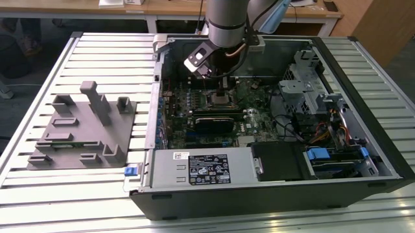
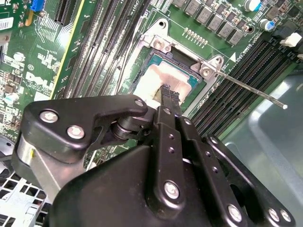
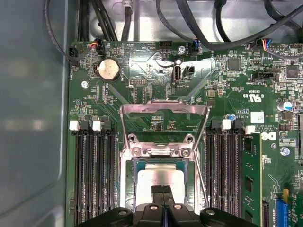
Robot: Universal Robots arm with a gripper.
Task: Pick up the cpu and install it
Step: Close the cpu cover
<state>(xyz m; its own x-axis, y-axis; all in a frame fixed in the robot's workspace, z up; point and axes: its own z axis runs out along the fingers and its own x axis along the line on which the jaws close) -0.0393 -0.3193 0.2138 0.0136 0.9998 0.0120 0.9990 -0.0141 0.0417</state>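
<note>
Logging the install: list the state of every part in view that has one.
cpu: lying flat in the socket, uncovered.
gripper: shut, tips at the cpu's top.
load plate: swung open.
lever: released, sticking out.
computer case: open, side panel off.
memory stick: seated in its slot.

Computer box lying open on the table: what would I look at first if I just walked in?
Probably the big robot arm reaching down into the open computer case in the exterior view. In both wrist views its black gripper, fingers shut together, hangs right over the silvery cpu on the green motherboard, beside a flipped-open metal frame. A grey tray sits on the slatted table at the exterior view's left.
</note>
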